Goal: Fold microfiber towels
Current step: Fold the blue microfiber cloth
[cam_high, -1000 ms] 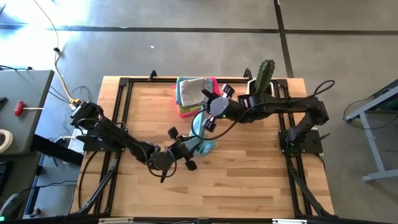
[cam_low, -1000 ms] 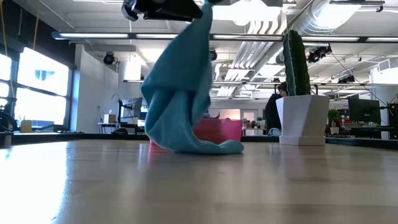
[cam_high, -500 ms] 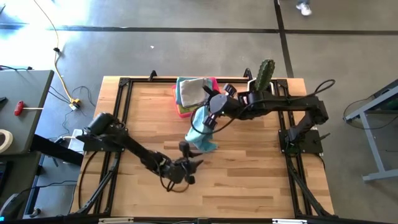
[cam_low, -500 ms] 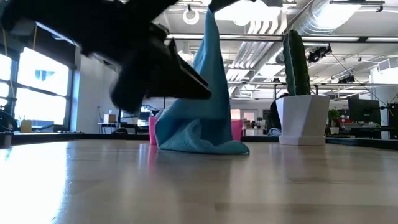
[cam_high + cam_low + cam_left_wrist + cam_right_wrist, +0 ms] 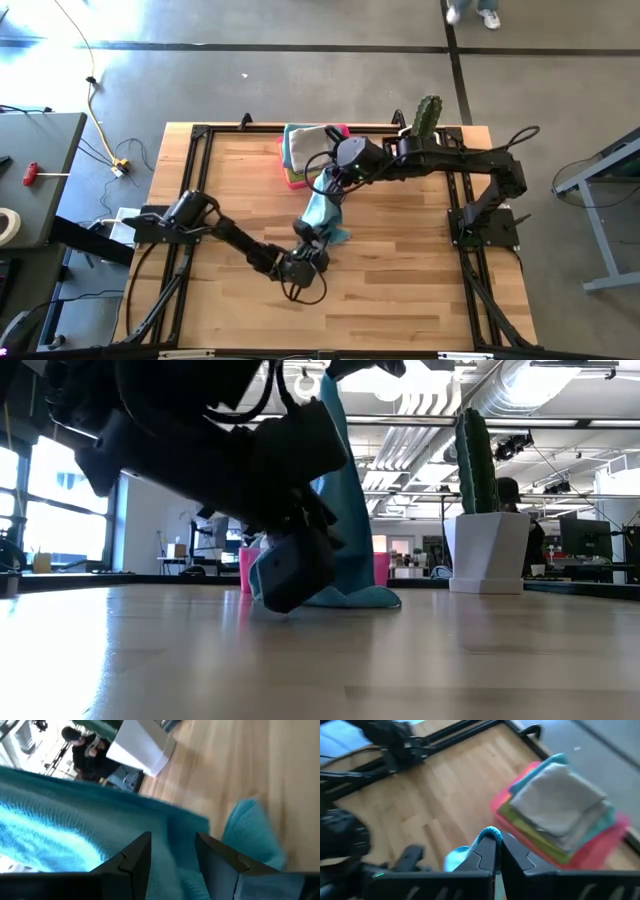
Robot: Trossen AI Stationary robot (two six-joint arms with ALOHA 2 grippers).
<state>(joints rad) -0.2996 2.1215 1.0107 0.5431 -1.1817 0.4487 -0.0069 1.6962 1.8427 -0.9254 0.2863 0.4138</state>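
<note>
A teal-blue microfiber towel (image 5: 320, 215) hangs from my right gripper (image 5: 338, 172), which is shut on its top over the table's middle. The towel's lower end (image 5: 355, 596) lies bunched on the table. My left gripper (image 5: 311, 243) is open, low at the towel's near side, with the teal cloth (image 5: 75, 835) right in front of its fingers. A stack of folded towels (image 5: 560, 805), grey on top, rests on the pink tray (image 5: 292, 178) at the far edge. My right gripper pinches the towel's top corner (image 5: 490, 833) between its two shut fingers, coming from above. The towel hangs below it in a narrow cone (image 5: 335, 480), with its lower end on the table. My left gripper: I cannot tell whether its open fingers (image 5: 135, 854) touch the cloth.
A potted cactus (image 5: 426, 118) in a white pot (image 5: 485, 552) stands at the table's far right. Black frame rails run along the table's edges (image 5: 190, 180). Bare wood lies at the near side (image 5: 400, 290). A person shows in the room behind (image 5: 512, 490).
My right gripper has barely moved, so the towel hangs much as before while its lower end stays on the table. My left arm has swung toward the near edge and turned its gripper toward the towel's lower end.
</note>
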